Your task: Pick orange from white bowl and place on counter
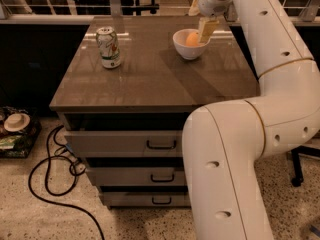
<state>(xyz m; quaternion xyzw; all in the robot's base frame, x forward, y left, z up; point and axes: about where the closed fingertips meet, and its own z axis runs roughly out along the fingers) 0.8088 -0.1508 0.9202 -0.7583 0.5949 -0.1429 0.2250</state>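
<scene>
My gripper (205,33) hovers just above the bowl (186,48) and the orange (192,39) on the table (150,79) (open or closed, I cannot tell).

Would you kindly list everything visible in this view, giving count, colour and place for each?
orange: one, orange, inside the white bowl
white bowl: one, white, far right part of the counter
soda can: one, white and green, upright, far left part of the counter
counter: one, grey-brown, atop the cabinet
cabinet: one, grey, three drawers, black handles
cable: one, black, floor at left
arm: one, white, right side
end effector: one, pale yellow, above the bowl and the orange
</scene>
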